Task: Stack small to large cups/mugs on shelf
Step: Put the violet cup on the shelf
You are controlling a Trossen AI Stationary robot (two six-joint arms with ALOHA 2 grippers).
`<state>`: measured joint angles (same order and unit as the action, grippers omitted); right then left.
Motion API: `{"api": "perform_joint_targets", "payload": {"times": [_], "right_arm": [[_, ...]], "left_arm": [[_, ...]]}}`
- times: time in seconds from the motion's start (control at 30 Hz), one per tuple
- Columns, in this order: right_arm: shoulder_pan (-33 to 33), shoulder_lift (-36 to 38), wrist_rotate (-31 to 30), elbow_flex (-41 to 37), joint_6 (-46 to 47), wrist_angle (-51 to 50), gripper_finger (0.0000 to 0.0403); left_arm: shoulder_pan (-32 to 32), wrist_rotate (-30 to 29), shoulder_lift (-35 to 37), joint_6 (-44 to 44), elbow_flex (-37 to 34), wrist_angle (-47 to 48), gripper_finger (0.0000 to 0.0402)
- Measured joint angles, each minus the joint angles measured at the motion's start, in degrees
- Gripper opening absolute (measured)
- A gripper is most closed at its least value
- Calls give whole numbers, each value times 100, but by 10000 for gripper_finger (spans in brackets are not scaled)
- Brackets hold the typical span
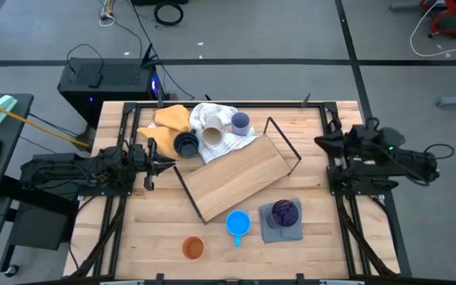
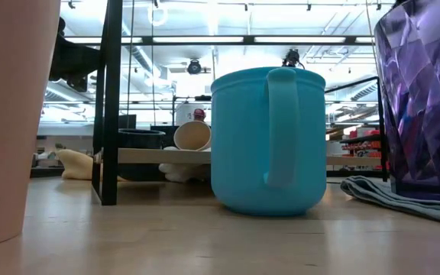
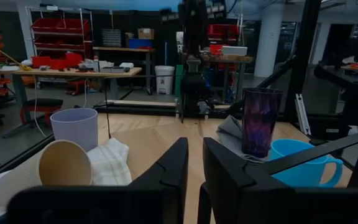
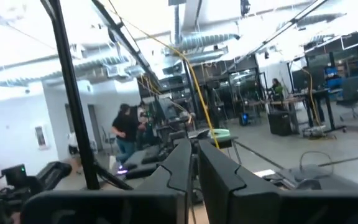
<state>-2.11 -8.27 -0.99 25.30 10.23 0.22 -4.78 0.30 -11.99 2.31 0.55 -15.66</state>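
The light-wood shelf (image 1: pixel 236 178) lies slantwise mid-table. The lavender cup (image 1: pixel 241 122) stands on the white cloth and the beige cup (image 1: pixel 211 135) lies on its side there. The dark navy mug (image 1: pixel 185 144) stands by the yellow cloth. The bright blue mug (image 1: pixel 238 223) and the orange cup (image 1: pixel 193 248) stand on the table near the front. The purple cup (image 1: pixel 285 210) stands on the grey cloth. My left gripper (image 1: pixel 165 164) is slightly open and empty, left of the shelf near the navy mug. My right gripper (image 1: pixel 321 142) is shut and empty at the right edge.
A yellow cloth (image 1: pixel 169 120) and a white cloth (image 1: pixel 220 131) lie at the far side and a grey cloth (image 1: pixel 279 226) at the near right. The shelf's black wire frame (image 1: pixel 285 142) stands up at its right end. Bare tabletop lies at the near left (image 1: pixel 145 229).
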Motion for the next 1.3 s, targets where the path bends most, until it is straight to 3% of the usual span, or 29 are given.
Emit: {"api": "perform_joint_targets", "payload": {"times": [0.23, 0.4, 0.77, 0.87, 1.07, 1.3], "right_arm": [[0, -1797, -43, 1912, -576, -683, 34], [0, -3062, -560, 3517, -1449, -1068, 34], [-2, -4863, -756, 6641, -1751, -2638, 34], [-2, -5221, -754, 7249, -1749, -2888, 34], [-2, -5727, -734, 8193, -1732, -3343, 34], [-210, -5962, -726, 8428, -1398, -3936, 34]], "left_arm": [[0, -1, 0, 0, 0, -22, 53], [0, -2, 0, 0, 0, -33, 60], [-4, -3, -2, 342, 226, -969, 53], [-4, -2, 2, 449, 727, -669, 54], [-3, -2, -119, 475, 2390, 1223, 62], [0, 9, -1172, 358, 4593, 3328, 62]]}}
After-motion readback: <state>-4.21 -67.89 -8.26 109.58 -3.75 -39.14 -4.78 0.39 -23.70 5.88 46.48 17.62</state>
